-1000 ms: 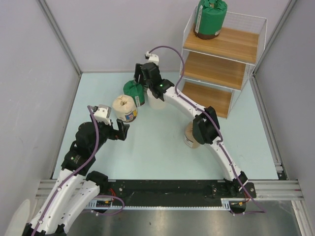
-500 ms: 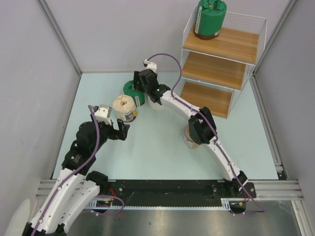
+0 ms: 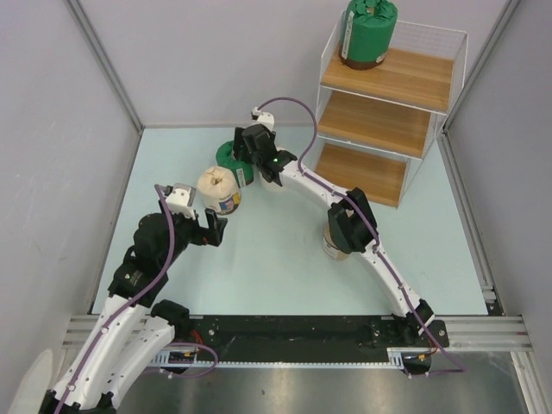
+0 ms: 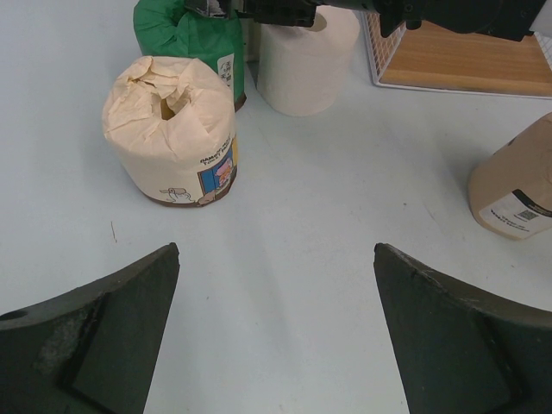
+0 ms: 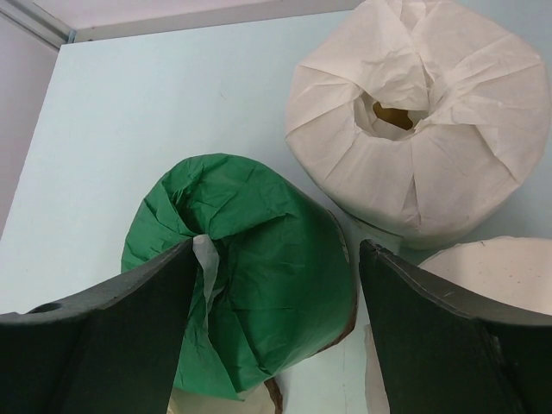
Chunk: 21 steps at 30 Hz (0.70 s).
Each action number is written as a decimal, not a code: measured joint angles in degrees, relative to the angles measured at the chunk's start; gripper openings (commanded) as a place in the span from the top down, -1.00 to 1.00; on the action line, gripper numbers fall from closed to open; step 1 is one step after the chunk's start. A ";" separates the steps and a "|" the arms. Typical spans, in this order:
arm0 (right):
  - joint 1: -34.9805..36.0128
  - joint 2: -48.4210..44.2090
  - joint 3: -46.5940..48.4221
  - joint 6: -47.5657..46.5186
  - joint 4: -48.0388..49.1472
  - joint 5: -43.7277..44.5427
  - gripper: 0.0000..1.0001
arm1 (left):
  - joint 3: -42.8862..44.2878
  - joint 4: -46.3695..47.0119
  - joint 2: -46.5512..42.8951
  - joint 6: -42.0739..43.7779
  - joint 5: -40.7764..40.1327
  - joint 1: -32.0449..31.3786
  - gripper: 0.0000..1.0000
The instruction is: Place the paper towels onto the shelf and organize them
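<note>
The shelf (image 3: 385, 129) stands at the back right with one green roll (image 3: 369, 33) on its top board. A second green roll (image 3: 229, 159) stands on the table. My right gripper (image 5: 276, 259) is open right above it, one finger on each side of the green roll (image 5: 250, 285). A white-wrapped roll (image 5: 414, 147) and a bare white roll (image 5: 483, 267) stand close beside it. The cream roll (image 3: 219, 190) stands in front, and the tan roll (image 3: 331, 243) lies partly under my right forearm. My left gripper (image 4: 276, 259) is open and empty, short of the cream roll (image 4: 172, 129).
Grey walls close the table on the left, back and right. The shelf's lower board (image 4: 466, 60) and wire frame lie just right of the bare white roll (image 4: 306, 60). The tan roll (image 4: 513, 190) stands at the right in the left wrist view.
My right gripper has moved down toward the green roll on the table. The left arm and the rolls have not moved.
</note>
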 measured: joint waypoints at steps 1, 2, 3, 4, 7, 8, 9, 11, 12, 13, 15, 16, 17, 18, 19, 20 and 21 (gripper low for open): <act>0.00 0.11 0.15 0.02 0.00 0.09 -0.59 | 0.00 0.00 0.00 0.00 0.00 0.00 -0.99; 0.00 0.22 0.26 0.00 0.00 0.15 -0.59 | 0.00 0.00 0.00 0.00 0.00 0.00 -1.00; 0.00 0.35 0.39 0.00 0.00 0.24 -0.59 | 0.00 0.00 0.00 0.00 0.00 0.00 -1.00; 0.04 0.46 0.50 -0.11 0.02 0.33 -0.59 | 0.00 0.00 0.00 0.00 0.00 0.00 -0.99; 0.42 0.63 0.68 -1.36 0.09 0.68 -0.57 | 0.00 0.00 0.00 0.00 0.00 0.00 -1.00; 0.57 0.68 0.68 -2.08 0.09 0.98 -0.57 | 0.00 0.00 0.00 0.00 0.00 0.00 -0.99; 0.76 0.72 0.68 -3.02 0.07 1.20 -0.57 | 0.00 0.00 0.00 0.00 0.00 0.00 -0.99; 1.03 0.74 0.68 -4.68 -0.02 1.73 -0.56 | 0.00 0.00 0.02 0.00 0.00 0.00 -1.00; 1.31 0.74 0.68 -5.31 -0.11 1.86 -0.55 | 0.00 0.00 0.02 0.00 0.00 0.00 -1.00; 1.53 0.74 0.68 -6.01 -0.26 2.10 -0.55 | 0.00 0.00 0.02 0.00 0.00 0.00 -1.00; 2.01 0.74 0.68 -7.26 -0.57 2.49 -0.54 | 0.00 0.00 0.02 0.00 0.00 0.00 -0.99; 2.27 0.74 0.68 -7.80 -0.74 2.71 -0.53 | 0.00 0.00 0.02 0.00 0.00 0.00 -1.00; 2.51 0.74 0.68 -8.24 -0.90 2.80 -0.52 | 0.00 0.00 0.02 0.00 0.00 0.00 -1.00; 2.67 0.74 0.68 -8.55 -0.98 2.86 -0.50 | 0.00 0.00 0.04 0.00 0.00 0.00 -1.00; 2.80 0.74 0.68 -8.98 -1.14 2.91 -0.49 | 0.00 0.00 0.07 0.00 0.00 0.00 -1.00; 2.89 0.74 0.68 -9.25 -1.20 2.93 -0.48 | 0.00 0.00 0.11 0.00 0.00 0.00 -1.00; 2.89 0.74 0.68 -9.38 -1.33 2.91 -0.45 | 0.00 0.00 0.15 0.00 0.00 0.00 -1.00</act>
